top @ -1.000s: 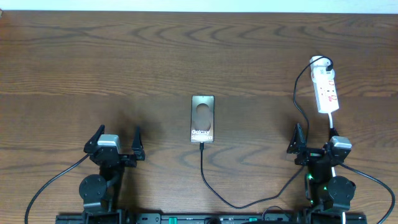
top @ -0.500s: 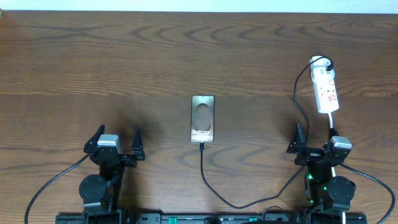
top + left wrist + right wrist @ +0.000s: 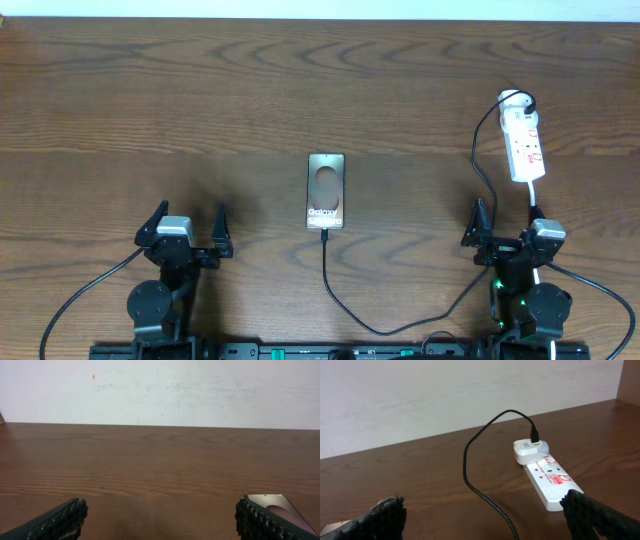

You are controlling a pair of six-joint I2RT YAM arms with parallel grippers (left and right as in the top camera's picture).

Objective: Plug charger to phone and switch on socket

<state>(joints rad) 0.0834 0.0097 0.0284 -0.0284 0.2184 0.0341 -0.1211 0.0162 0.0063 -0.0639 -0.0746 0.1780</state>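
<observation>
My left pincer (image 3: 190, 213) and right pincer (image 3: 508, 214) both gape released, empty, the phone (image 3: 326, 190) (charger (image 3: 335, 291) tip at its near edge) ahead between them, the socket (image 3: 524, 146) just beyond the right.

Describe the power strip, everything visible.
The power strip is a white, plastic-looking elongated bar with red markings, lying flat on the wooden table at its far right, slightly skewed. A white adapter sits plugged in at its far end, with the black charger cable running from it. A thick white cord leaves the near end. Switch state is too small to tell.
</observation>
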